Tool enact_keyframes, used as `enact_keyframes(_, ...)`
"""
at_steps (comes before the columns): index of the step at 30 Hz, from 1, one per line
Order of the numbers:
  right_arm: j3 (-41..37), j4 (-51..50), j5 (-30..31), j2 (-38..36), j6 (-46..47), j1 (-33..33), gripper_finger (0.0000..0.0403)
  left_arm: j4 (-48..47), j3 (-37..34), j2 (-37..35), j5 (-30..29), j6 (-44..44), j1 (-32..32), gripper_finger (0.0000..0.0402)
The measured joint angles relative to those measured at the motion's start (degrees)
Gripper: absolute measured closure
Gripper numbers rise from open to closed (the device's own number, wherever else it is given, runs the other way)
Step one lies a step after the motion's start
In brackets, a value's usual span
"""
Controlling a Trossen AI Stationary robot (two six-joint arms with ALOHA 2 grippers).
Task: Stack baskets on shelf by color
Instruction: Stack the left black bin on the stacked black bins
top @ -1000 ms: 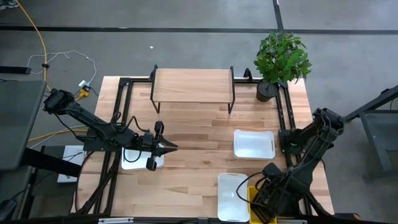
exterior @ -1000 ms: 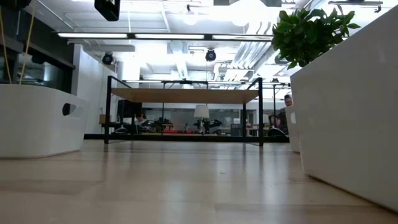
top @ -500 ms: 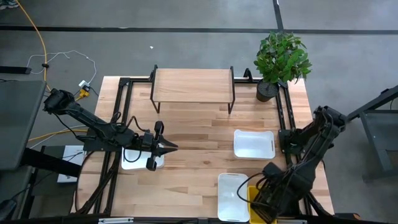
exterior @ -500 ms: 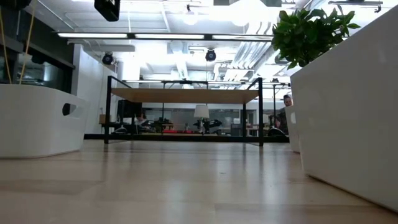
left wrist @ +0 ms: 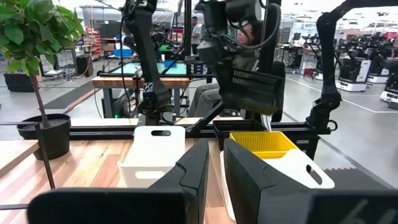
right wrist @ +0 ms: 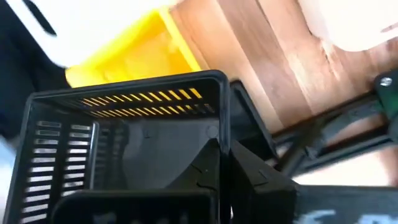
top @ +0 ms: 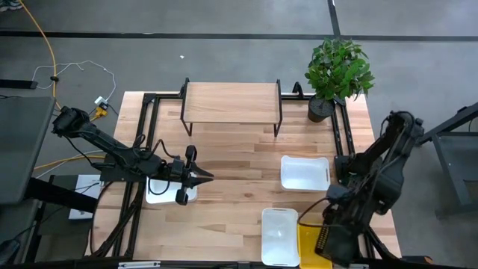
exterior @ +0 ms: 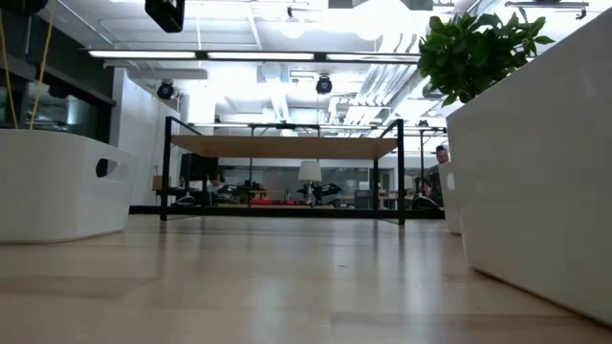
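Note:
The wooden shelf (top: 231, 103) stands on black legs at the table's far middle, its top bare. My right gripper (right wrist: 224, 155) is raised over the near right corner, shut on a black slatted basket (left wrist: 252, 90). Under that basket a yellow basket (top: 308, 240) sits on the table beside a white basket (top: 279, 236). Another white basket (top: 305, 172) lies right of centre. My left gripper (top: 203, 176) points level toward the right, slightly open and holding nothing, above a third white basket (top: 166, 193). My right gripper grips the black basket by one upright wall, at its rim (right wrist: 219, 127), with one finger inside the basket and one outside. The fingers come from above, pointing steeply down. The basket hangs below them, tilted and clear of the yellow basket (right wrist: 124, 46).
A potted plant (top: 337, 71) stands at the far right corner. Black frame rails (top: 340, 138) run along the table's left and right sides. In the low view, white baskets (exterior: 57, 186) flank the open wood in front of the shelf (exterior: 287, 146).
My right gripper has risen and moved a little toward the far edge, rolling its wrist. The black basket has come up with it, out of the yellow basket, which now shows more of its inside.

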Motion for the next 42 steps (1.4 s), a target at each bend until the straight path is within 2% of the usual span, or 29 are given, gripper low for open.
enact_keyframes(8,-0.03,-7.27,-2.97,-1.40,-15.78,0.00,0.0402,-0.02,0.01,0.00,-0.01,0.09,0.01,0.0360)
enact_keyframes(15,-0.06,-5.25,-1.51,3.54,-21.48,0.00,0.0402,-0.79,0.01,0.01,-0.01,0.03,0.01,0.0360)
enact_keyframes(19,-0.07,-3.77,-4.18,7.98,-26.26,0.02,0.0402,-0.83,0.01,0.00,-0.02,-0.42,-0.01,0.0360)
enact_keyframes(28,-0.11,0.07,-3.01,12.60,-27.66,0.02,0.0403,-0.85,0.01,0.00,-0.02,-0.43,-0.01,0.0360)
enact_keyframes(42,-0.11,4.24,0.44,12.96,-29.01,0.04,0.0403,-0.87,0.01,0.02,0.00,-0.45,-0.01,0.0360)
